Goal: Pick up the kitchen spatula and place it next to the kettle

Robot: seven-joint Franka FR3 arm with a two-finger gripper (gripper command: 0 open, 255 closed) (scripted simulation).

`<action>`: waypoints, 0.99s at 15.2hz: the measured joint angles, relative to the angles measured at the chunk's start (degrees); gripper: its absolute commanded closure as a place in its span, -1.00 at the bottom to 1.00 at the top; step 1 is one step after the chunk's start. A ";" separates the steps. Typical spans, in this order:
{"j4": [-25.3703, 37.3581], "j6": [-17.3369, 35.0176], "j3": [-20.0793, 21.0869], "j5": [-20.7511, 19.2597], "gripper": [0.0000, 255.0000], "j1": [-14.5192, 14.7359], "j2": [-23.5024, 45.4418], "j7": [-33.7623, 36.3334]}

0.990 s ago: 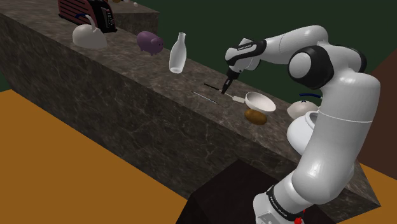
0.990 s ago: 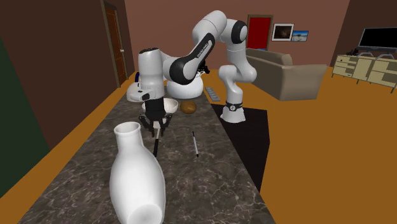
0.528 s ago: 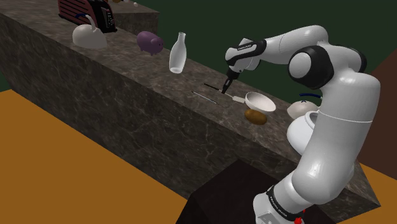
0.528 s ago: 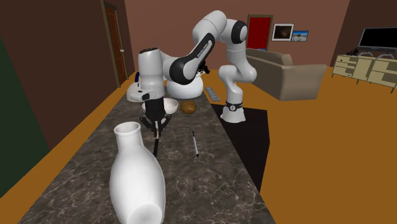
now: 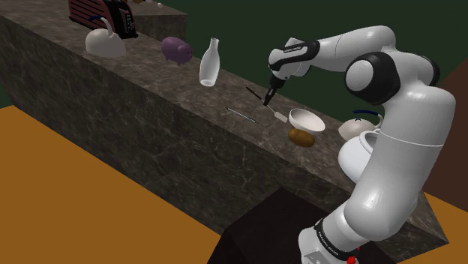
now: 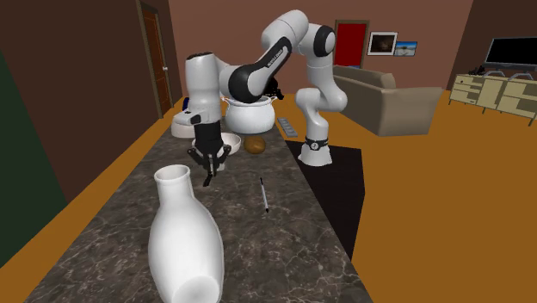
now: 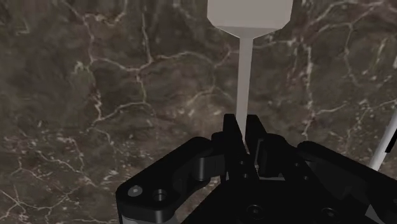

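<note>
Spatula (image 7: 243, 76) is pinched by its thin neck between my jaws, closed tight on it. Its pale blade pokes out beyond them, over the marbled desk (image 7: 95, 95).

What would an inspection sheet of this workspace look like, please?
Surface: dark marbled counter.
Job's things: spatula, clasped at its handle, tilted, blade end low beside the bowl; kettle, white, beside the pot.
Clutter: bottle, purple pig, thin rod, brown lump, toaster, white vessel.
Gripper: shut on the spatula.
Cables: nothing seen.
Surroundings: orange floor, sofa, red door.
</note>
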 measured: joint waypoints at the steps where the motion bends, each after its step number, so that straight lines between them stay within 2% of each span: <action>1: 0.47 -0.64 -0.05 -0.14 1.00 0.04 -0.20 0.15; 15: 6.79 -9.92 -0.72 -1.81 1.00 0.25 -3.39 1.66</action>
